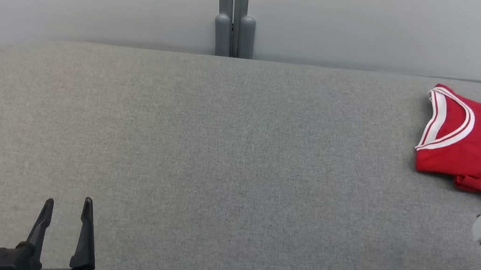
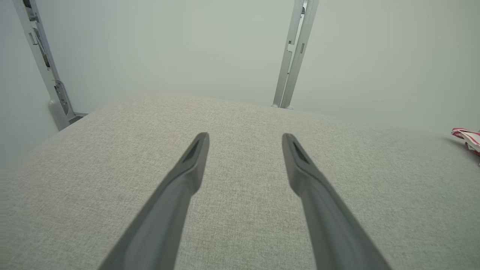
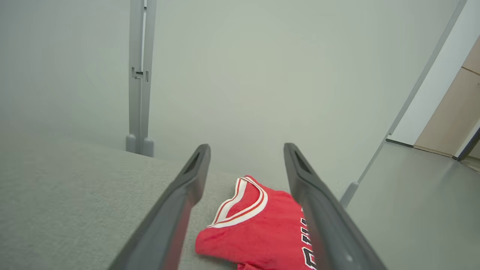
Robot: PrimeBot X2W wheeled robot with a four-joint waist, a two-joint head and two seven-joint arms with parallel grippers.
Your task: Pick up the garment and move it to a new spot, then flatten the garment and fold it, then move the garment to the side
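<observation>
Red jersey (image 1: 450, 152), likely soft and light, lies folded at the table's (image 1: 219, 151) far right edge below my wide-open right gripper (image 3: 246, 148); I'd pinch its doubled edge, left gripper (image 1: 69, 201) equally spread.

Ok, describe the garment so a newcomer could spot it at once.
Start with the wide grey padded table. At its far right corner lies the garment, folded. It is bright red with a white-striped collar and dark lettering, amid plain grey.
</observation>
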